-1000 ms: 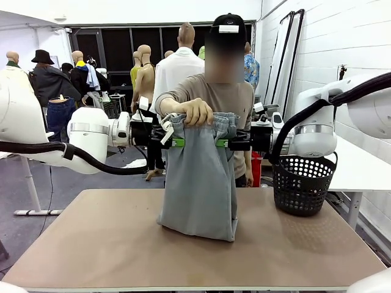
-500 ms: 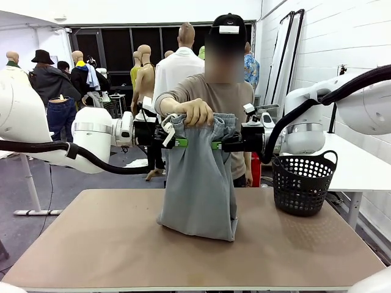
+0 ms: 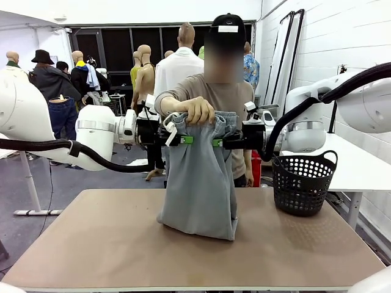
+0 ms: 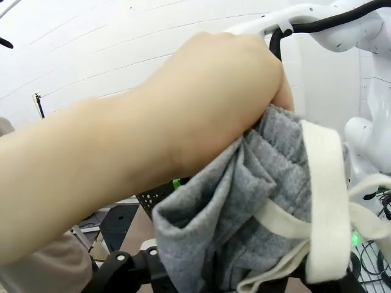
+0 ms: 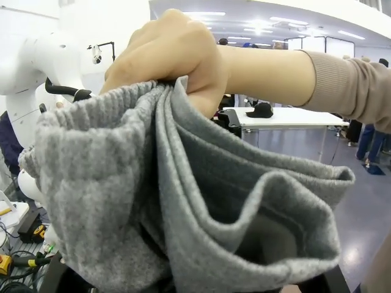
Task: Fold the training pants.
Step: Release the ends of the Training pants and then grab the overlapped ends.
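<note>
A person's hand (image 3: pixel 195 111) holds the light grey training pants (image 3: pixel 198 183) up by the bunched waistband, and their folded lower end rests on the table (image 3: pixel 91 244). The white drawstring (image 4: pixel 317 195) hangs at the waistband's left side. My left gripper (image 3: pixel 183 140) reaches in level from the left, just under the waistband. My right gripper (image 3: pixel 220 143) does the same from the right. Green pads of both touch the cloth. In each wrist view the fingers (image 4: pixel 119 268) (image 5: pixel 52 271) stand wide apart with waistband cloth between them, so both are open.
A black perforated basket (image 3: pixel 303 183) stands at the table's right edge, just below my right arm (image 3: pixel 305 131). The person stands at the far side, right behind the pants. Bare tabletop lies on both sides of the pants and in front of them.
Both grippers have closed in on the pants from the sides. The hand and the hanging pants have stayed put.
</note>
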{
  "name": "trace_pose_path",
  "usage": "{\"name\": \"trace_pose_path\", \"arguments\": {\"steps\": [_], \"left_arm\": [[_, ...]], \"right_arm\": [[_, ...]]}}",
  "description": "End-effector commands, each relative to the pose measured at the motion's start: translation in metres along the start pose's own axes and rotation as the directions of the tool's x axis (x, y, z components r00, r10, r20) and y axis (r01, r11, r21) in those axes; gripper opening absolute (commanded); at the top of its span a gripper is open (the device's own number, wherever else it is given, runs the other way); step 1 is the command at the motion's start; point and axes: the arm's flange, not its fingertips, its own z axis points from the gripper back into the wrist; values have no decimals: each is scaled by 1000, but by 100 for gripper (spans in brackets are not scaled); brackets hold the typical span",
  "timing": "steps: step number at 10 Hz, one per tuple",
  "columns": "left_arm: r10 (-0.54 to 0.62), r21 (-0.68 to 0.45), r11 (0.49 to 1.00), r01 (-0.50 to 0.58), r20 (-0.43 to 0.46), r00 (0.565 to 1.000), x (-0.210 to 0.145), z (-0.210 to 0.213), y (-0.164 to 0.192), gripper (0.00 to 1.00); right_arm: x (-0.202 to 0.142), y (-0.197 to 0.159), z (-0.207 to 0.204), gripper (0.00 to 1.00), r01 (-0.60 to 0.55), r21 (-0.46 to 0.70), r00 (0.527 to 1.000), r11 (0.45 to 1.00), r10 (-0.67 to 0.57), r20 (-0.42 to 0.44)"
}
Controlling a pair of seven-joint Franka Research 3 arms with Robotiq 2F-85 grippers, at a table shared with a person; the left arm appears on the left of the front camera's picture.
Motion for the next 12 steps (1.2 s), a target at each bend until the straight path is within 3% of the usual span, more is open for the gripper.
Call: {"name": "trace_pose_path", "arguments": {"steps": [1, 2, 4, 5, 8, 12], "left_arm": [[5, -25, 1000, -5, -14, 1000, 4, -3, 7, 11], [13, -24, 1000, -13, 1, 1000, 4, -1, 6, 0], [23, -10, 1000, -22, 47, 999, 6, 4, 5, 0], [27, -4, 1000, -27, 67, 997, 6, 6, 5, 0], [36, 3, 999, -36, 97, 995, 8, 10, 6, 0], [47, -23, 999, -45, 58, 997, 3, 10, 3, 0]], "right_arm": [[5, -10, 2, 64, -13, -1, 1000, 1000, 13, -7], [6, -12, 6, 46, -16, 2, 1000, 1000, 16, -16], [9, -17, 15, 8, -3, 6, 1000, 1000, 3, -21], [10, -18, 16, 0, 0, 12, 1000, 1000, 1, -28], [11, -21, 16, 0, 23, 27, 999, 999, -22, -30], [17, -21, 10, 0, -15, 31, 1000, 999, 15, -3]]}}
